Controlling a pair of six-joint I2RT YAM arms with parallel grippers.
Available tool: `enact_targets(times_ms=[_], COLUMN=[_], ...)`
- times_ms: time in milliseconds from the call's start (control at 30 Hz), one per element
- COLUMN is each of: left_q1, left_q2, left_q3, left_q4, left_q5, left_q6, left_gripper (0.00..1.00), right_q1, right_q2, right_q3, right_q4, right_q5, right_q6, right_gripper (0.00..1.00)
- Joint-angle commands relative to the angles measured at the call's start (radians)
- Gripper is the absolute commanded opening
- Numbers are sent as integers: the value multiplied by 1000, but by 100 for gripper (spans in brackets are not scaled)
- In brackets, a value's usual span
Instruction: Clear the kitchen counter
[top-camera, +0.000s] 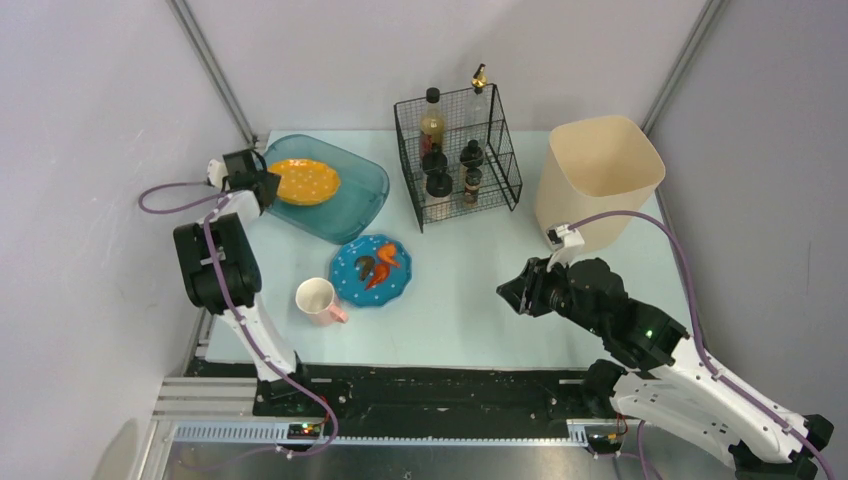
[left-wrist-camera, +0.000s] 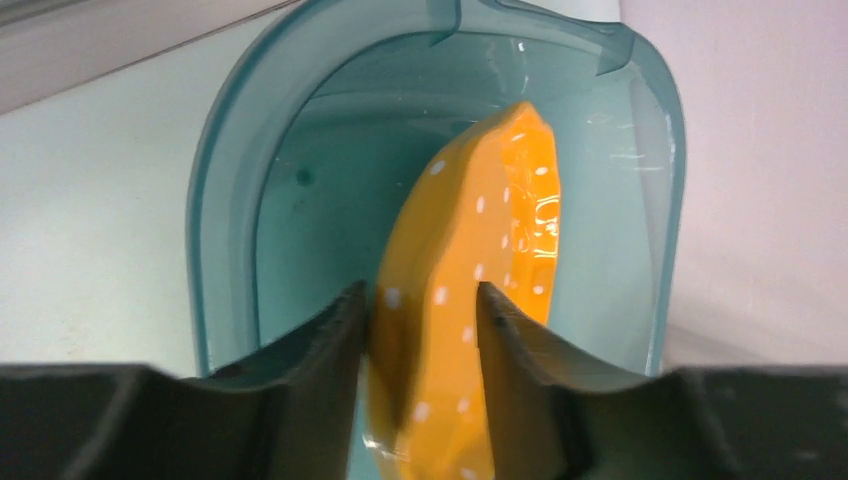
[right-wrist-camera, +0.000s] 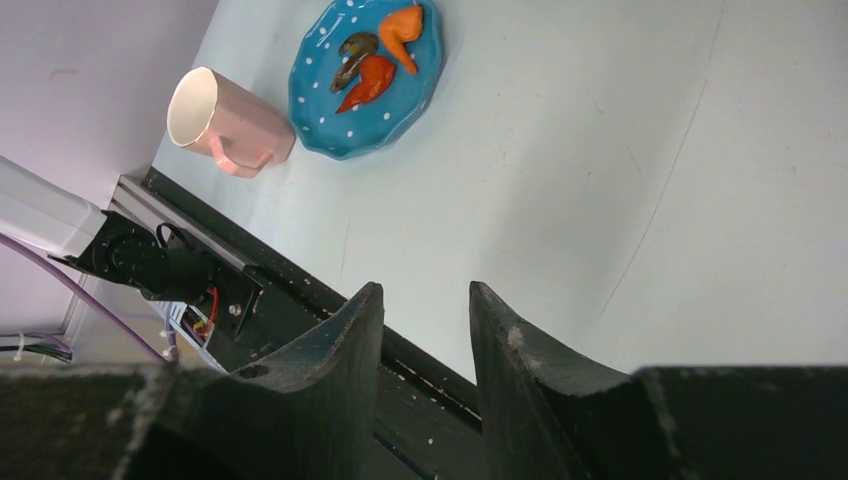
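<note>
The kitchen counter (top-camera: 460, 300) is a pale mint-blue tabletop, also in the right wrist view (right-wrist-camera: 600, 150). My left gripper (top-camera: 266, 190) (left-wrist-camera: 420, 300) is opening around the rim of an orange dotted plate (top-camera: 303, 181) (left-wrist-camera: 480, 230), letting it go inside the teal tub (top-camera: 365, 200) (left-wrist-camera: 225, 200). A blue dotted plate with food scraps (top-camera: 372, 270) (right-wrist-camera: 365, 75) and a pink mug (top-camera: 318, 300) (right-wrist-camera: 215, 120) sit on the counter at front left. My right gripper (top-camera: 510, 293) (right-wrist-camera: 425, 295) is open and empty above the counter's front right.
A black wire rack (top-camera: 505, 150) holding several bottles stands at the back middle. A tall beige bin (top-camera: 598, 180) stands at the back right. The black front rail (top-camera: 430, 385) runs along the near edge.
</note>
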Motion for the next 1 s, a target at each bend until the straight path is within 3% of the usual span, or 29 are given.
enact_targets(times_ms=[0,333,400,433,967], left_q1=[6,24,28,29,50], left_q2=[-22,-56,-59,-59,-168], left_q3=[49,56,78,90,68], left_q4=[64,-17,-59,-68,-177], left_q5=[-19,3,1,8,34], left_q6=[-4,19,28,30,63], left_gripper=[53,82,96,98,100], right_q1=[-3,0,1,2,24], right_q2=[-15,-51,-63,-65,-71], right_q3=[-1,-5,-9,-11,-24], right_q4=[34,13,9,8,-32], right_q5=[-8,-7,-5,-2,4], right_q6=[1,27,34,36,65], right_gripper=[42,43,44,44,47])
